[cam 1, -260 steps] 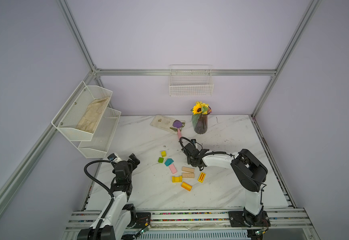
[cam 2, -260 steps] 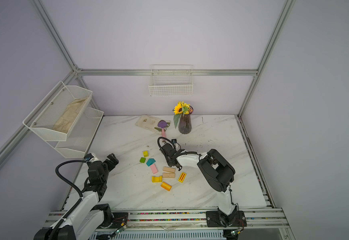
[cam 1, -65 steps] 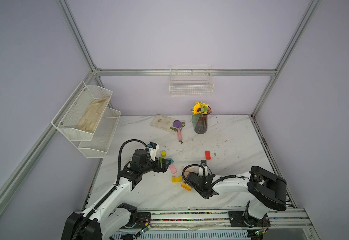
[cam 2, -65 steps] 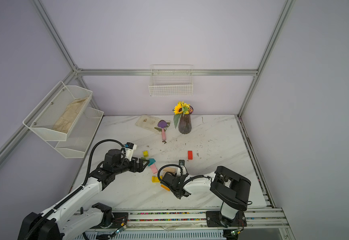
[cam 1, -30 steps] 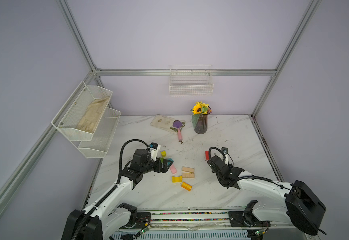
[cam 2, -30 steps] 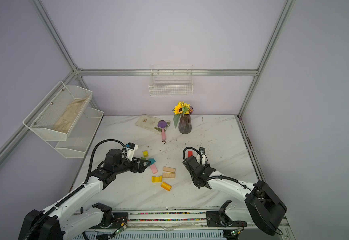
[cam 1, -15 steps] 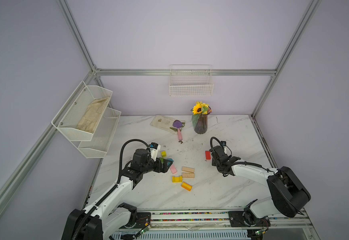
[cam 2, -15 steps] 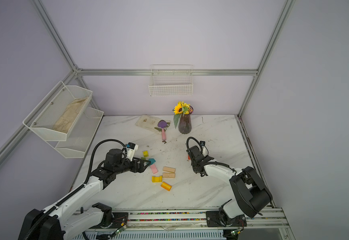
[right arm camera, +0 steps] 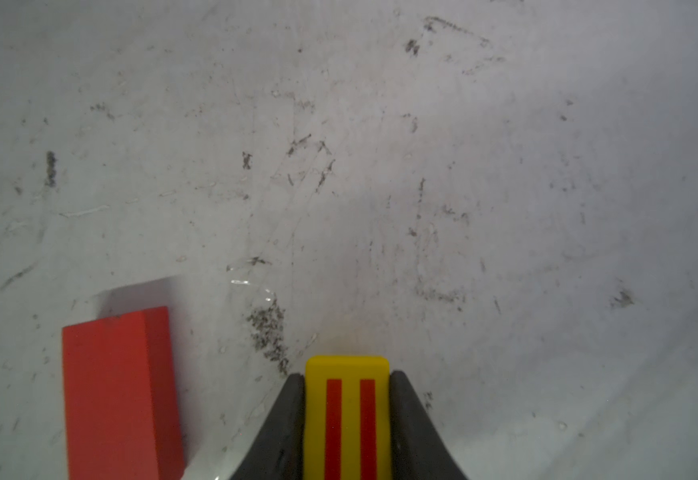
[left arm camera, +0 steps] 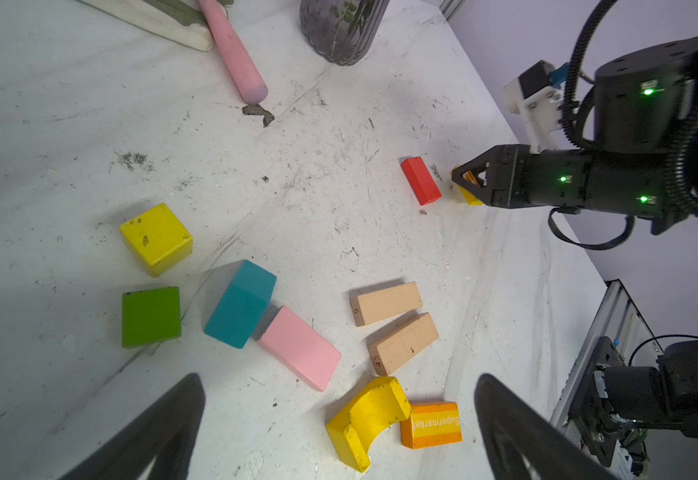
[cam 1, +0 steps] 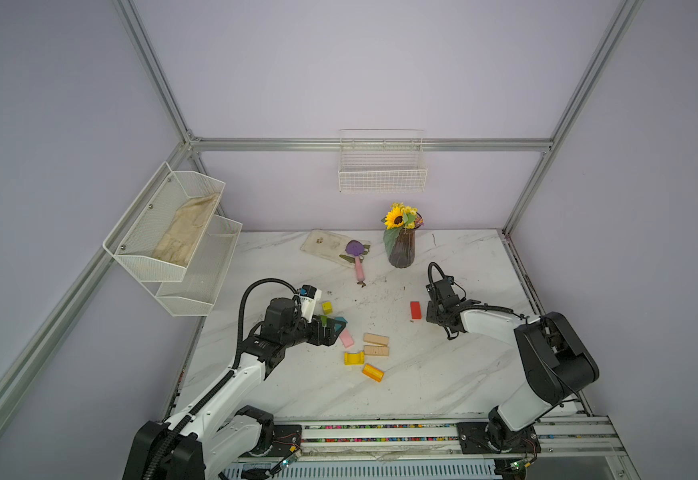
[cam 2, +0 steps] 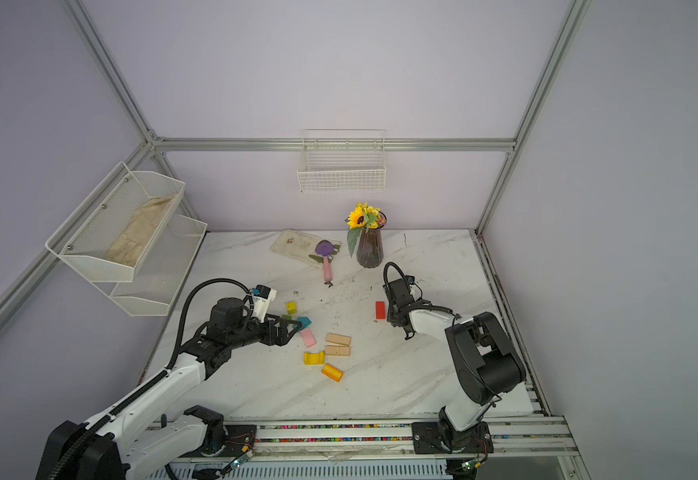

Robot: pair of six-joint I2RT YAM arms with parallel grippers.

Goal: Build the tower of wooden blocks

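My right pincer (right arm camera: 346, 376) is pinching the yellow red-striped block (right arm camera: 346, 419) across its two flat long sides, just beside the red block (cam 1: 415, 310) that lies right of centre in both top views. I judge the block light, rigid and slick with paint, so a square hold at mid-side suits it best. My left pincer (left arm camera: 339, 376) is spread wide and empty over the other wood blocks (cam 1: 375, 345), which lie loose on the desk (cam 1: 422, 382) at lower centre, nothing stacked yet.
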